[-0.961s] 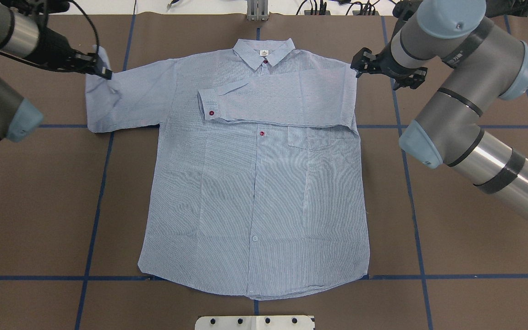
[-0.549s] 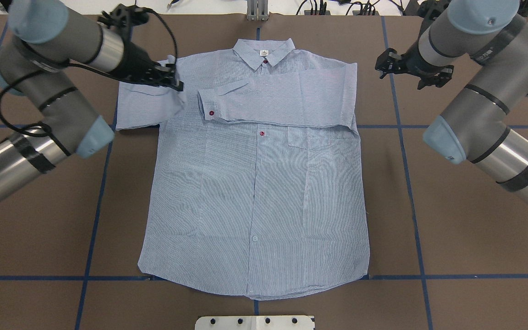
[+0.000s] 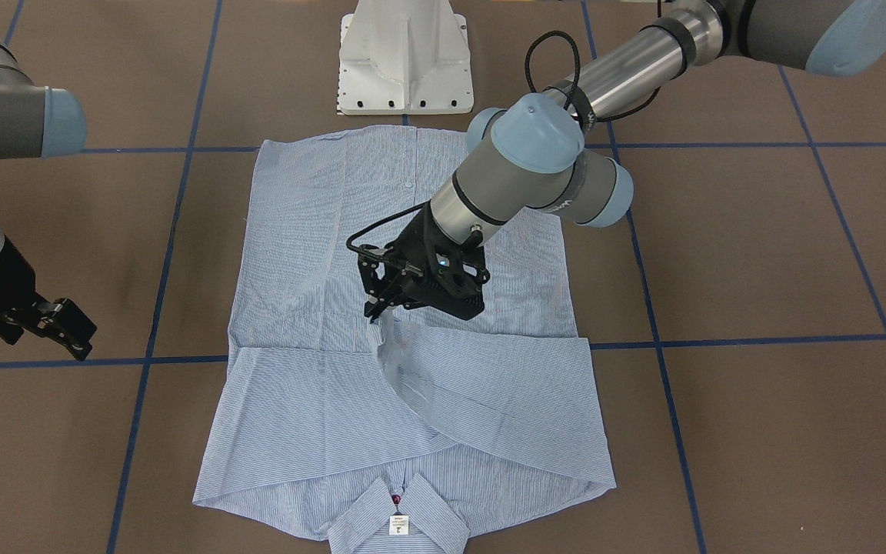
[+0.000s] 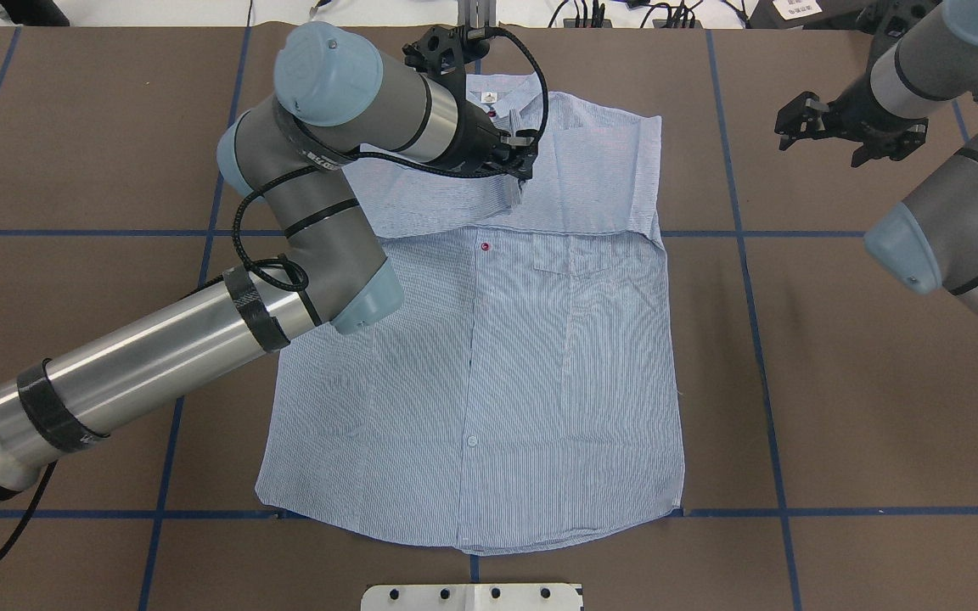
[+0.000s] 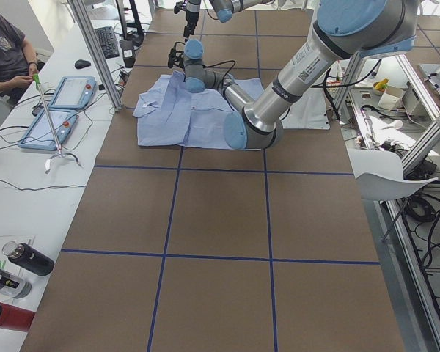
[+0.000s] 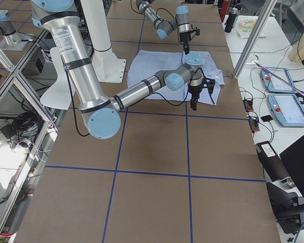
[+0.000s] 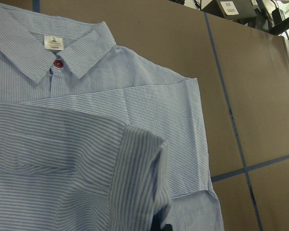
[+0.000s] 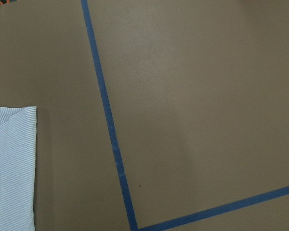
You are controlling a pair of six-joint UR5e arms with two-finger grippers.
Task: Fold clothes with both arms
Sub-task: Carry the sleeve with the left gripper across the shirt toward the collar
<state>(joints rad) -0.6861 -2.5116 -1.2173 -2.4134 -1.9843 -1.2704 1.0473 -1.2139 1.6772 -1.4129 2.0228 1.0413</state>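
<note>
The striped light blue shirt (image 4: 489,365) lies flat, front up, collar at the table's far edge. Its right sleeve (image 4: 599,182) is folded across the chest. My left gripper (image 4: 521,165) is shut on the cuff of the left sleeve and holds it above the chest, just below the collar. It also shows in the front view (image 3: 376,312), where the sleeve (image 3: 481,385) drapes over the other one. The left wrist view shows the held cuff (image 7: 139,178) and the neck label (image 7: 53,43). My right gripper (image 4: 795,123) is open and empty, well off the shirt's right shoulder (image 3: 78,335).
The white pedestal base (image 3: 404,58) stands at the near edge by the shirt's hem. Blue tape lines (image 4: 752,280) cross the brown table. A side table holds tablets (image 5: 59,110) and bottles (image 5: 22,257). The shirt's shoulder edge shows in the right wrist view (image 8: 12,163).
My left gripper has carried the left sleeve from beyond the shirt's left side rightward across the chest. My right gripper has drawn farther right, away from the shirt.
</note>
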